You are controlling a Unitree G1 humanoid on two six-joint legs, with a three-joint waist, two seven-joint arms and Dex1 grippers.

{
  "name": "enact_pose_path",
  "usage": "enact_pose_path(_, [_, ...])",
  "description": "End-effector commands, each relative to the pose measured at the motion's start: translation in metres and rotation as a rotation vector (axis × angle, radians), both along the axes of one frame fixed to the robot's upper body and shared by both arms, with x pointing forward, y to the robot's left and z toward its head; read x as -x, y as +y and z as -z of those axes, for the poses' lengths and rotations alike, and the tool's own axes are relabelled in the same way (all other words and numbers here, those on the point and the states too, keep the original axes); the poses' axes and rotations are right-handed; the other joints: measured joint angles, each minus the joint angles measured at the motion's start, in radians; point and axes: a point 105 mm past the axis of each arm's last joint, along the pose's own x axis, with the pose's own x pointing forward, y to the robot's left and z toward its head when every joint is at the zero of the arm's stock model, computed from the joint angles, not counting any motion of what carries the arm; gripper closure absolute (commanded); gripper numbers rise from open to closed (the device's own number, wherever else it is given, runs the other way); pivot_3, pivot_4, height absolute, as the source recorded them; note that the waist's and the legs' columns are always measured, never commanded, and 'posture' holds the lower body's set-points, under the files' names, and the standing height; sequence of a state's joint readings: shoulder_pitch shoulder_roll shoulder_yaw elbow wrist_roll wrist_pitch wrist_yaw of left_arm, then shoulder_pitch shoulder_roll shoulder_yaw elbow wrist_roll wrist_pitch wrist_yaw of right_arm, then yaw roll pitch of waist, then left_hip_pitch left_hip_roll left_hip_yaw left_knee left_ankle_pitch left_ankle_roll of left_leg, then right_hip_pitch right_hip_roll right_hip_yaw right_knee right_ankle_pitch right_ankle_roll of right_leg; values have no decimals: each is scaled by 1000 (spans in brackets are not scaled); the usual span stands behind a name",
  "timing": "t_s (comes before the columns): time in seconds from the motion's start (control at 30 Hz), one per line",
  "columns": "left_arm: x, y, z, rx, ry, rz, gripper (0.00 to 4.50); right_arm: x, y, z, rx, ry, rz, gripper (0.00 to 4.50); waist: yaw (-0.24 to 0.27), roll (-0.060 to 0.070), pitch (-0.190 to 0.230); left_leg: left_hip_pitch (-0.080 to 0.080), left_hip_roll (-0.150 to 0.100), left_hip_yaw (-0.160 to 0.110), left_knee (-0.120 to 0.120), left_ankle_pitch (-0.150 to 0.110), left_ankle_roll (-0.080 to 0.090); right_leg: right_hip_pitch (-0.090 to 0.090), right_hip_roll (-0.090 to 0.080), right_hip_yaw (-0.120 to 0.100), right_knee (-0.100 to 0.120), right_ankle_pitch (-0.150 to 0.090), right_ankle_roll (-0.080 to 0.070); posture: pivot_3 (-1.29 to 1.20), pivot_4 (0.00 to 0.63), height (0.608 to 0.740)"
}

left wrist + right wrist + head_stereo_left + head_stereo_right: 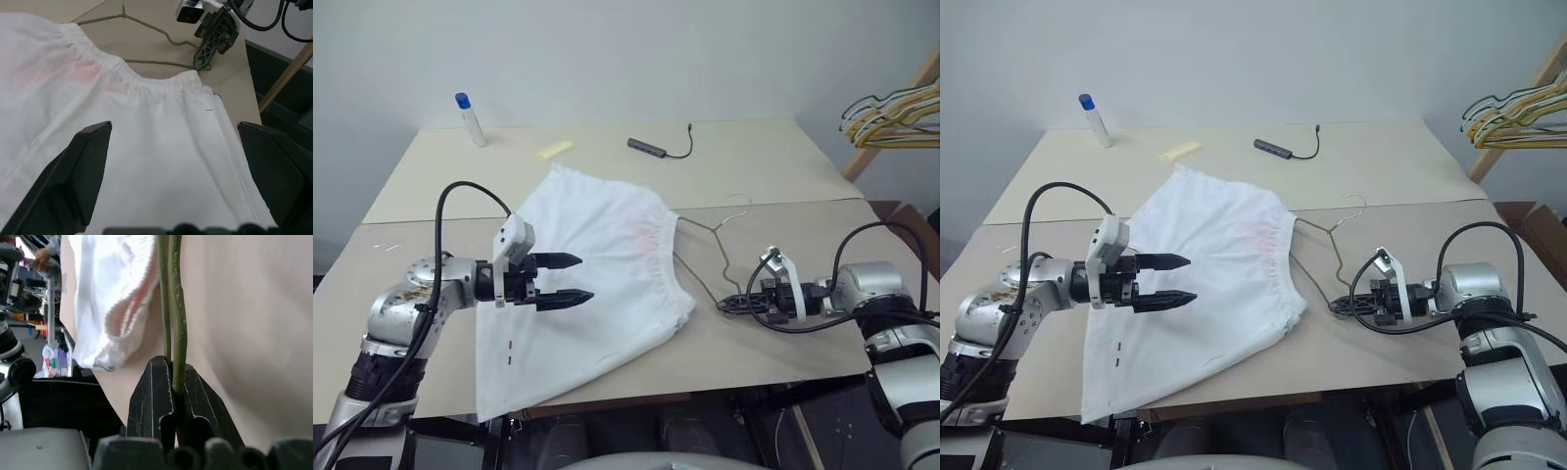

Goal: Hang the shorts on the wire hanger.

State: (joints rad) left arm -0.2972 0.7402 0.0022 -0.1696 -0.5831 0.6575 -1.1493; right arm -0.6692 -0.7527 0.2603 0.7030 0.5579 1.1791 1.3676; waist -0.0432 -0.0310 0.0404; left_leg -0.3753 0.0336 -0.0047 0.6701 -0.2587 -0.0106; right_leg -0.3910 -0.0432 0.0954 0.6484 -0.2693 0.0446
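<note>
Table [773,176] | wire hanger [705,257] hook points far edge | right gripper [726,305] clamps end

The shorts [587,294] are lying spread flat on the tabletop [783,166], white and thin, with a faint pink patch near the gathered waistband and small dark marks near one leg hem; the waistband is facing the robot's right. The wire hanger [700,257], thin and olive-green with a silvery hook, is lying flat just beside the waistband, one end running under the cloth. Its near corner is being pinched by the right gripper [729,304].
</note>
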Motion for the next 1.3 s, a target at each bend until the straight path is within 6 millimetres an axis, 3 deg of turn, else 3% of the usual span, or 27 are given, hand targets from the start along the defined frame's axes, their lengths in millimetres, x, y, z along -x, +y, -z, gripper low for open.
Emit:
enact_pose_path(0.03, [0,-1,-13,8,-58,21,50,-7,6,-15,23,-181,-42,4500,0,0,0,0,0,0,0,0,0,0,0,0,0,0,0,7,0,740])
enact_pose_path(0.27, [-16,20,-36,6,-143,9,50,-15,20,-33,257,-522,-139,4500,-6,1,0,0,0,0,0,0,0,0,0,0,1,0,0,-18,0,740])
enact_pose_path(0.4, [-32,42,-55,-35,-226,-30,50,-20,28,-56,403,-702,-217,4500,-6,1,0,0,0,0,0,0,0,-1,0,0,1,0,0,-23,0,740])
enact_pose_path(0.57, [-47,59,-111,70,-365,-58,50,-18,43,-79,528,-888,-350,4500,-2,1,1,-5,0,0,0,0,0,-5,0,-1,0,0,0,-23,0,740])
enact_pose_path(0.7, [-48,62,-145,95,-428,13,50,-18,57,-81,645,-996,-472,4500,-4,1,1,-14,0,0,6,0,0,-13,0,-1,4,0,0,-22,0,740])
enact_pose_path(1.0, [-46,42,-110,-157,-375,262,50,-14,93,-88,655,-1148,-623,4500,-5,2,1,-13,0,1,8,-1,1,-14,0,0,8,0,0,-22,0,740])
enact_pose_path(1.17, [-58,42,-88,-357,-382,304,50,-8,103,-93,652,-1179,-685,4500,-3,2,1,-14,0,1,8,-1,1,-14,0,0,8,-1,0,-28,0,740])
enact_pose_path(1.3, [-61,38,-84,-373,-382,331,50,-6,108,-96,642,-1182,-688,4500,-3,2,1,-14,0,1,9,-1,2,-14,0,0,8,-1,0,-41,0,740])
